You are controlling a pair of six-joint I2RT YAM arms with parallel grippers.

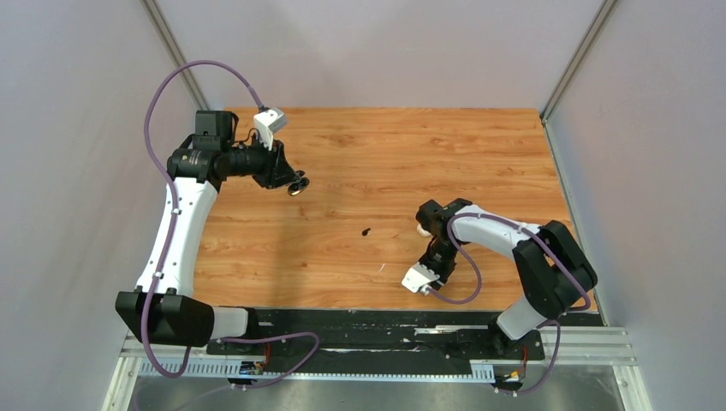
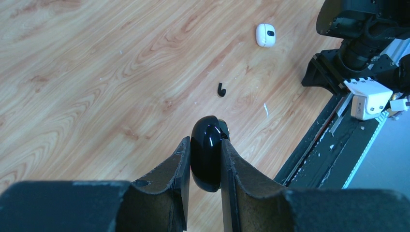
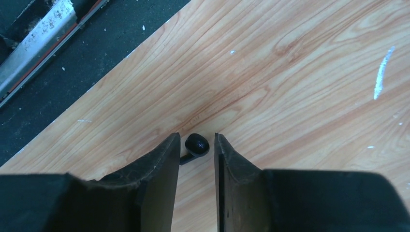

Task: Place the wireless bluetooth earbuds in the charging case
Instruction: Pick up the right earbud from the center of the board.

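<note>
A black earbud (image 3: pixel 197 145) lies between the right gripper's (image 3: pixel 197 137) narrow jaws, stem leftward, grip unclear; the left gripper (image 2: pixel 205 141) clamps the black charging case (image 2: pixel 207 166)

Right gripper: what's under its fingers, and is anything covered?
A black earbud lies on the table between the right gripper's parted fingertips, unclamped. Its stem tip runs behind one finger, hidden.

We look down on a wooden table (image 1: pixel 385 154) with warm orange grain and a few small white flecks. Plain pale grey walls (image 1: pixel 77 103) close it in on three sides, with metal posts (image 1: pixel 580 51) at the far corners. A black strip (image 1: pixel 385 319) and a metal rail (image 1: pixel 591 347) run along its near edge. The light is soft and even.
</note>
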